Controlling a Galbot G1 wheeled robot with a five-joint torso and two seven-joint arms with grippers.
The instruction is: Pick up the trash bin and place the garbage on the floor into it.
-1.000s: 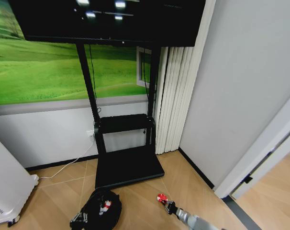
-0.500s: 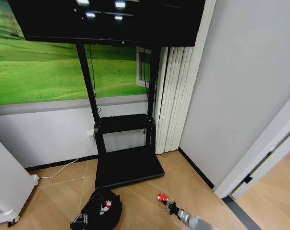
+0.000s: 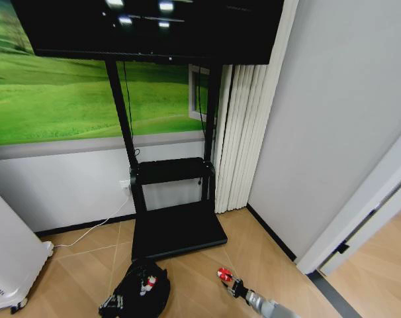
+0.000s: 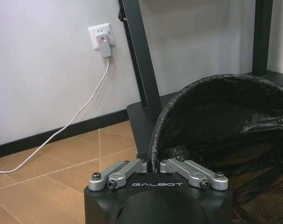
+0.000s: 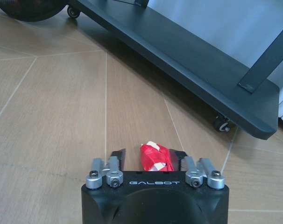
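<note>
Inside trash bin (image 3: 142,296), red-white garbage (image 3: 147,283); left gripper (image 4: 154,164) pinching rim

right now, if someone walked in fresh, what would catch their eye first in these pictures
Low on the wooden floor, the right gripper has a crumpled red-and-white piece of garbage between its open fingers, near the black TV stand base. To its left, the left gripper is clamped on the rim of the trash bin, lined with a black bag, with another red-and-white piece already inside.

Right claw (image 3: 224,274) with red-and-white piece (image 3: 223,273) — about where it was
</note>
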